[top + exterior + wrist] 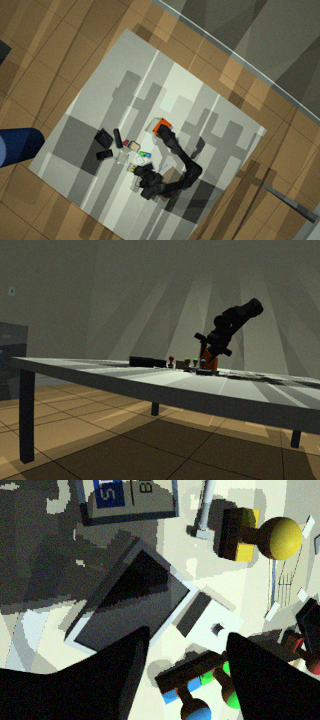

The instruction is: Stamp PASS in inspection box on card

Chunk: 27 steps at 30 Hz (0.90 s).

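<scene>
My gripper (pixel 188 636) (pixel 138 172) (pixel 206 355) is open and holds nothing. It hangs above the cluster of stamps, pointing down. In the wrist view a blue-knobbed stamp (pixel 190 707) (pixel 147 155) (pixel 203 361) and a green-knobbed stamp (pixel 223 687) (pixel 141 153) (pixel 195 360) lie between and below my fingers. A yellow-knobbed stamp (pixel 260 539) (pixel 132 169) (pixel 187 360) lies further off. A red-knobbed stamp (pixel 125 142) (pixel 171 358) stands apart. The dark ink pad (pixel 130 600) (pixel 206 372) sits beside a small white card (pixel 227 619) (pixel 139 160). I cannot read which stamp says PASS.
A tan box (pixel 134 146), several black boxes (pixel 103 137) (pixel 117 138) (pixel 104 154) and loose papers (pixel 122 156) lie left of the stamps. The arm's orange base (pixel 162 125) stands behind.
</scene>
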### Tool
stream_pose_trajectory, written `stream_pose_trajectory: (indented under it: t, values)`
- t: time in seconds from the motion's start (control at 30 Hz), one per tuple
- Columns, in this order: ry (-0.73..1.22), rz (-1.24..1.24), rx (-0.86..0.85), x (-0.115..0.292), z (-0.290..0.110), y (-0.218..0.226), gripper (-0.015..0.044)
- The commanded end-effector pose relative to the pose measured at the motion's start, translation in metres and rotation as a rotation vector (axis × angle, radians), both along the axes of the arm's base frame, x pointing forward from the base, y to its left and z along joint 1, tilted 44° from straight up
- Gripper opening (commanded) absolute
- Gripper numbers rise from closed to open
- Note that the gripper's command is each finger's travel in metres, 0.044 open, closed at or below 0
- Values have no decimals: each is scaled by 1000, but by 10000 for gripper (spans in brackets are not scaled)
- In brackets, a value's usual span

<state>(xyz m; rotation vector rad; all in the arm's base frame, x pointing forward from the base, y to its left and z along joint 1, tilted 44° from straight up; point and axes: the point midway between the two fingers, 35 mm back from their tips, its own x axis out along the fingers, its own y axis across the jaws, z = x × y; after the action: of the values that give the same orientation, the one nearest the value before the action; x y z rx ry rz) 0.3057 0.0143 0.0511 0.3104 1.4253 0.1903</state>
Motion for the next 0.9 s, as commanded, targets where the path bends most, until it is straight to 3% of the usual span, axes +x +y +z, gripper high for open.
stream_pose_trajectory:
  t: [0.0,0.27,0.87]
  values:
    - [193,-270,180,-37,-24,-38,212]
    - [410,-720,524,-85,-37,-74,212]
    - [413,-731,531,-83,-42,-71,212]
